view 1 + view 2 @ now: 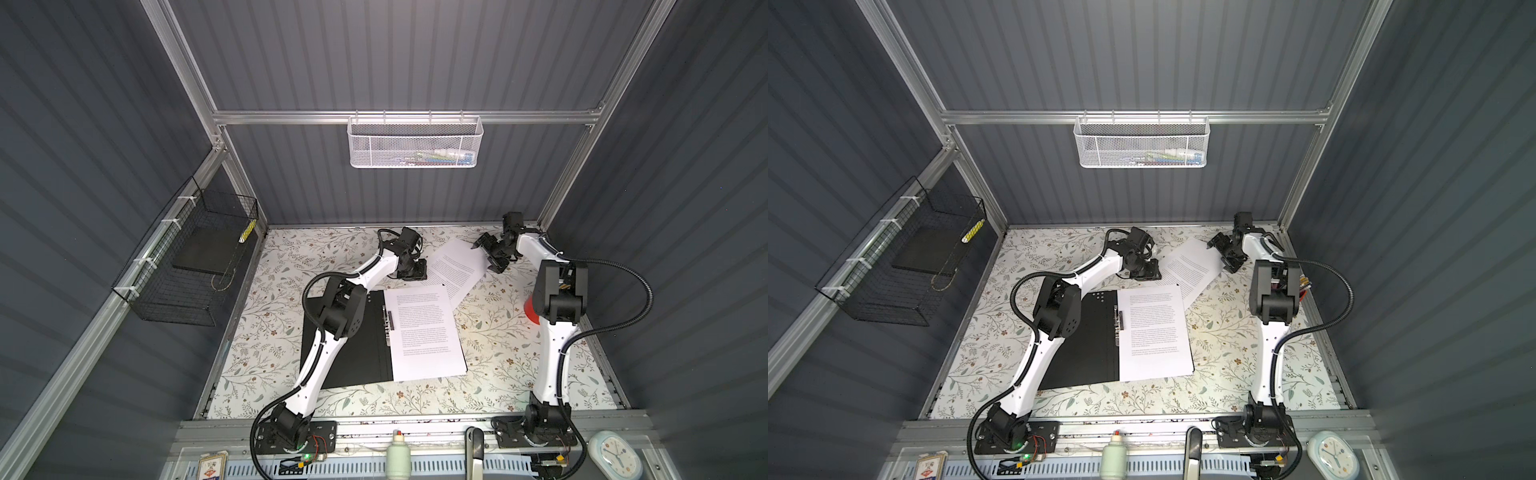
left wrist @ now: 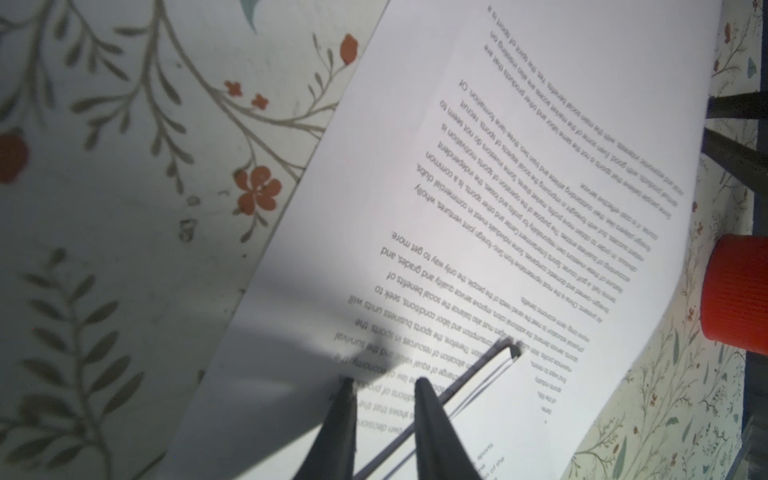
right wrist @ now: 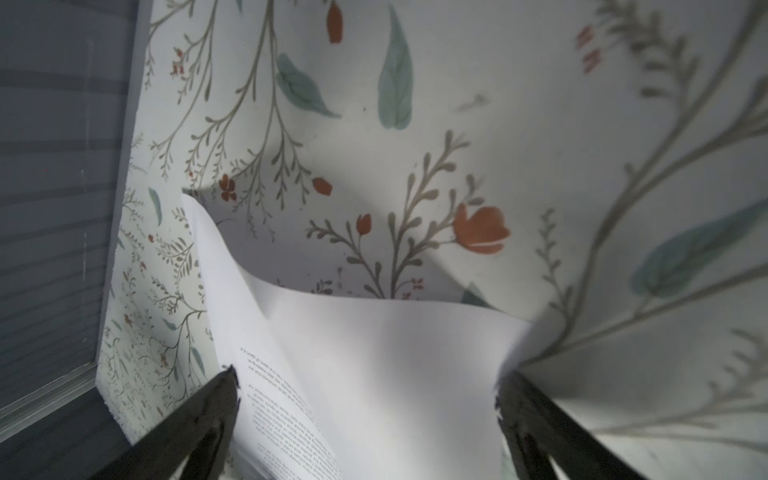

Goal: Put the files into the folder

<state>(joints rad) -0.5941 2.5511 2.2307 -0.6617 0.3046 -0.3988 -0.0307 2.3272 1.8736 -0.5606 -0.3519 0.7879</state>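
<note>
The folder [image 1: 365, 357] [image 1: 1096, 353] lies open on the floral table, black inside up, with a metal clip at its spine. A stack of files [image 1: 424, 328] [image 1: 1154, 332] rests on its right half. One more printed sheet [image 1: 453, 270] [image 1: 1187, 270] lies tilted behind the stack, its near corner under it. My left gripper [image 1: 415, 272] [image 2: 384, 382] is at this sheet's left edge, jaws a narrow gap apart, with the printed sheet [image 2: 498, 187] and the folder's dark edge seen through the gap. My right gripper [image 1: 486, 255] [image 3: 365, 376] stands wide open at the far right corner, where the sheet [image 3: 395, 340] curls up between its fingers.
A red ribbed cup [image 1: 528, 309] [image 2: 735, 291] stands on the table beside the right arm. A white mesh basket [image 1: 415, 143] hangs on the back rail and a black wire basket [image 1: 187, 266] on the left wall. A bottle [image 1: 399, 455] and a clock [image 1: 615, 455] sit on the front ledge.
</note>
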